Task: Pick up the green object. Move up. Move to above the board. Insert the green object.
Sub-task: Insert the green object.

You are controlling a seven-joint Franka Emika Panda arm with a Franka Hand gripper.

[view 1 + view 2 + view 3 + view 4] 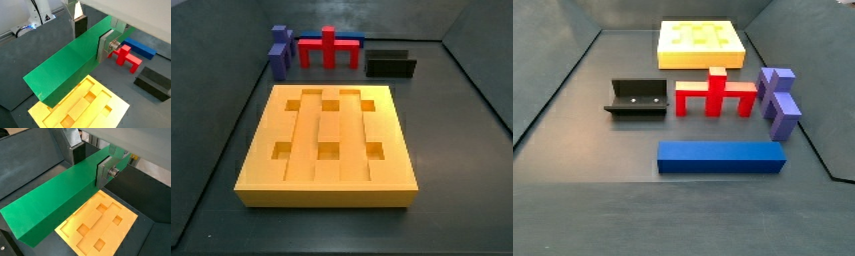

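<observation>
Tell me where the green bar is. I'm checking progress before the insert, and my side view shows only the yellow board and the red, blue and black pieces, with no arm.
Observer: In both wrist views the gripper is shut on the green bar, clamping its broad faces near its middle.
Operator: Is it over the board yet?
Observer: In a wrist view the yellow board lies beneath the bar. The bar looks raised above it, not in a groove.
Operator: How is the bar turned?
Observer: It is held on its long edge, and one end reaches out over the board's corner.
</observation>
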